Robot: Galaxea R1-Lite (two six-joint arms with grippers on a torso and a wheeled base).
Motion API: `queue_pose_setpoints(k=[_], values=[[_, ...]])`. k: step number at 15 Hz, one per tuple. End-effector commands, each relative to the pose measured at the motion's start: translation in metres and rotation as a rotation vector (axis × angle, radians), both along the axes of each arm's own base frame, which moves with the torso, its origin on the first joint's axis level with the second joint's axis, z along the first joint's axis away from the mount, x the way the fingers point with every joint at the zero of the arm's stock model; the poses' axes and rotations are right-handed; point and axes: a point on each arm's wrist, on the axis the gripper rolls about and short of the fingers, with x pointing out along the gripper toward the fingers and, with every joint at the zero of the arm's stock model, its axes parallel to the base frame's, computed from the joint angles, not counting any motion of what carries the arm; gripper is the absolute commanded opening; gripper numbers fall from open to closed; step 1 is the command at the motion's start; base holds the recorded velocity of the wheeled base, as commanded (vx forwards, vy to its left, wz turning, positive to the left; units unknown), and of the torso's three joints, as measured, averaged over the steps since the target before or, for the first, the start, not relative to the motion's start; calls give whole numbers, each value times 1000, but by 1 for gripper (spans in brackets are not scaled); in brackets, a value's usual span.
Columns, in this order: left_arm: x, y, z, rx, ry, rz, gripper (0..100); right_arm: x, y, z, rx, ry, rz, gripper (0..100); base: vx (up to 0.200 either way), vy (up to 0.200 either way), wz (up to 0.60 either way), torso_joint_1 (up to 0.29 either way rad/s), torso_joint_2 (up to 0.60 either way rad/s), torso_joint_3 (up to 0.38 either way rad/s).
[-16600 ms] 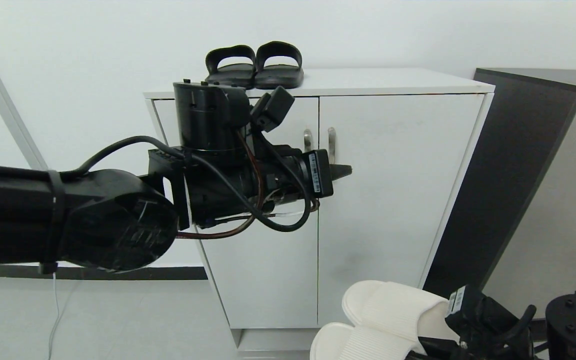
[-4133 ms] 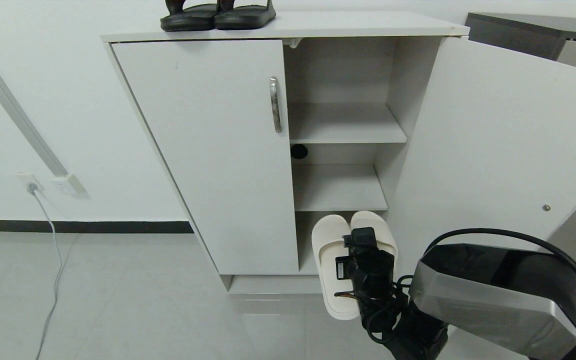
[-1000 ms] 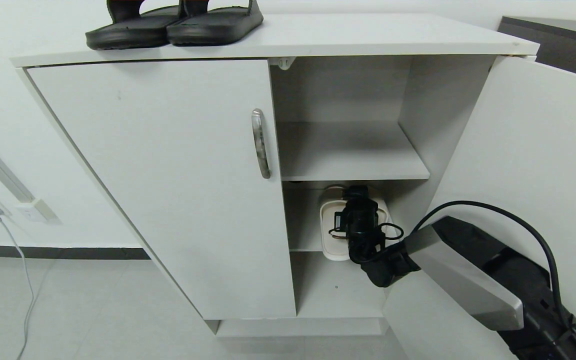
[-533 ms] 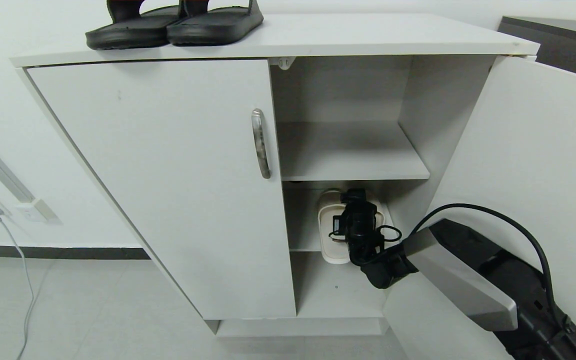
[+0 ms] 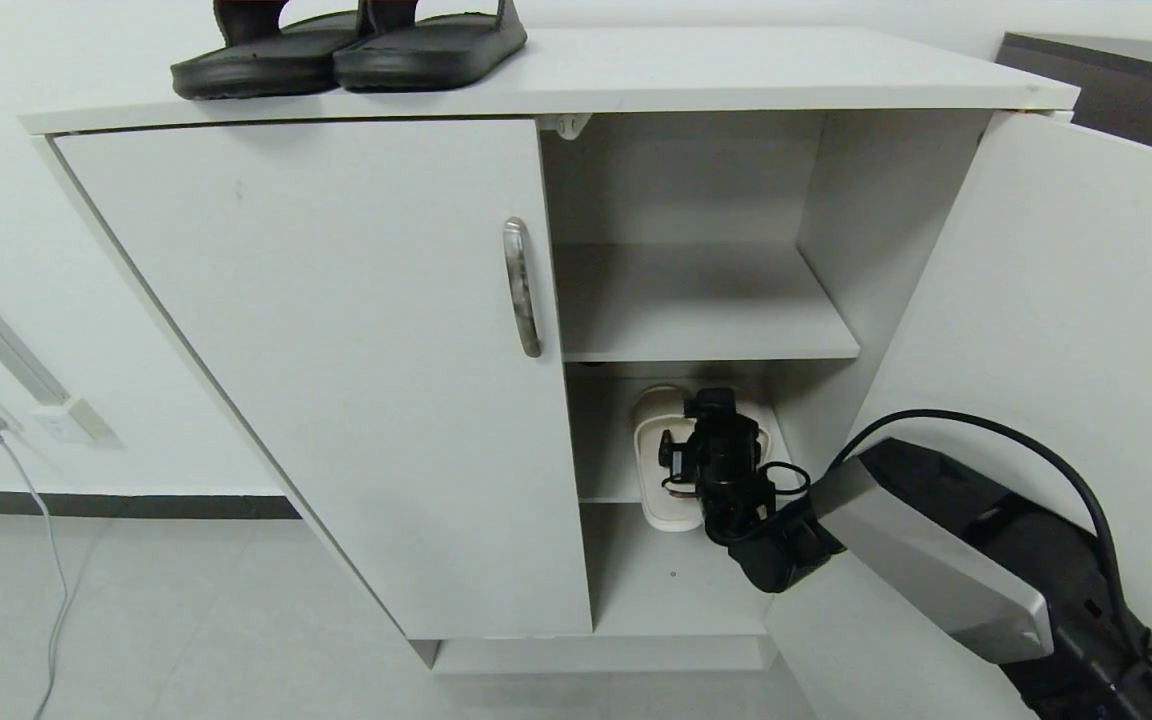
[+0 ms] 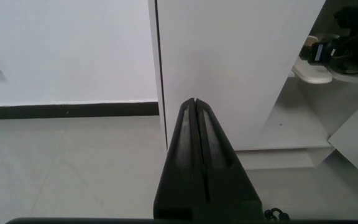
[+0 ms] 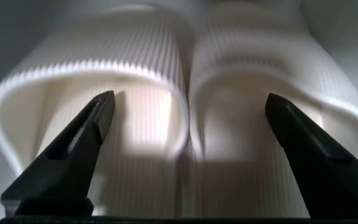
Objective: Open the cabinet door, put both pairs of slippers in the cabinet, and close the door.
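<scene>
Right wrist view: right gripper now spread wide, backing off the white slippers left on the shelf, black slippers next.

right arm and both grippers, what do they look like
The right arm has an angular silver-grey shell over black links and a black wrist, with a thick black cable arching above it. The right gripper has black, pointed, tapering fingers; the left gripper is black too, long and wedge-shaped.

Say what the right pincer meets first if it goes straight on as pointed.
The right pincer would first meet the pair of white ribbed slippers directly ahead; the gap is unclear.
</scene>
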Motion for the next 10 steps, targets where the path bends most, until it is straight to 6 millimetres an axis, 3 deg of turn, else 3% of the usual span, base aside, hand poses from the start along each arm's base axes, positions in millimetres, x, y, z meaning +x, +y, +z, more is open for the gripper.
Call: queue_pose_setpoints(k=[1,5,7,10], values=[[0,0,0,0,2,0,0,-28,-3,23,3,-5,26,100,0,0,0,0,0,0],[0,0,0,0,2,-1,0,-79,-14,32,-3,2,62,100,0,0,0,0,0,0],[0,0,0,0,2,-1,0,-119,-26,34,-4,12,98,100,0,0,0,0,0,0],[0,0,0,0,2,-1,0,-141,-29,42,2,3,127,100,0,0,0,0,0,0]])
